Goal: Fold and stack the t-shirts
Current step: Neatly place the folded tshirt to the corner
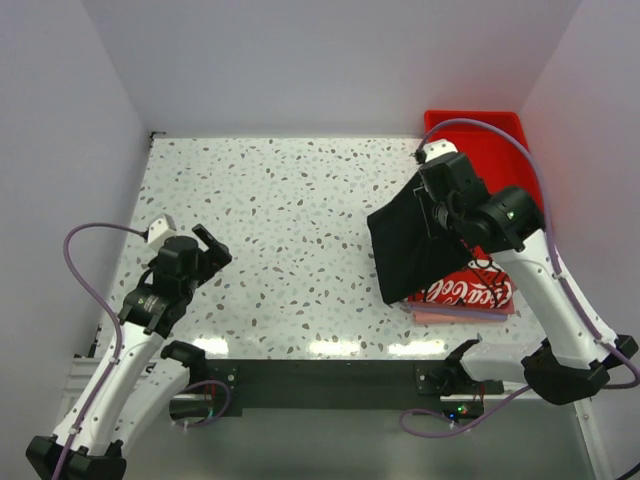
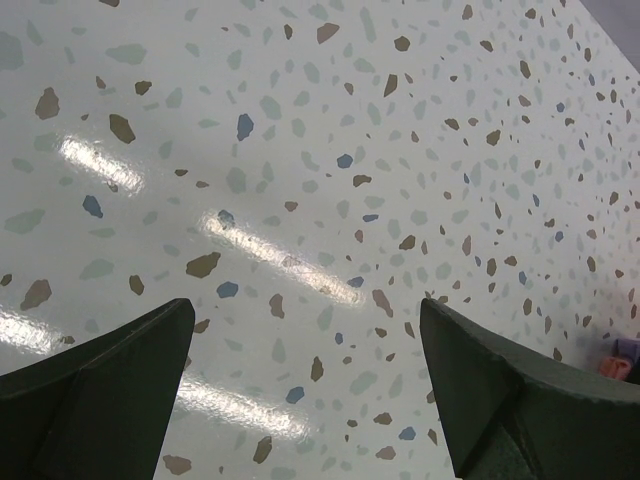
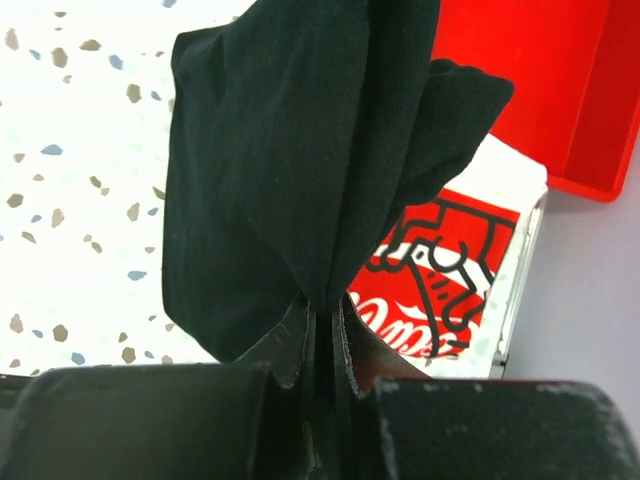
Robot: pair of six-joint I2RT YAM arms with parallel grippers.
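Pinching black t-shirt (image 1: 402,250) — right jaws.

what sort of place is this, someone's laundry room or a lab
Probably a robot lab test cell: a left arm and right arm bolted to a speckled table, plain white walls boxing it in, and a black shirt held by the right gripper as practice material.

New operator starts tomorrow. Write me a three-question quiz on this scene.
1. True or false: the left gripper is open and empty.
2. The right gripper is shut on: A the black shirt, B a towel, C nothing.
3. What colour is the tray?

Key: 1 true; 2 A; 3 red.
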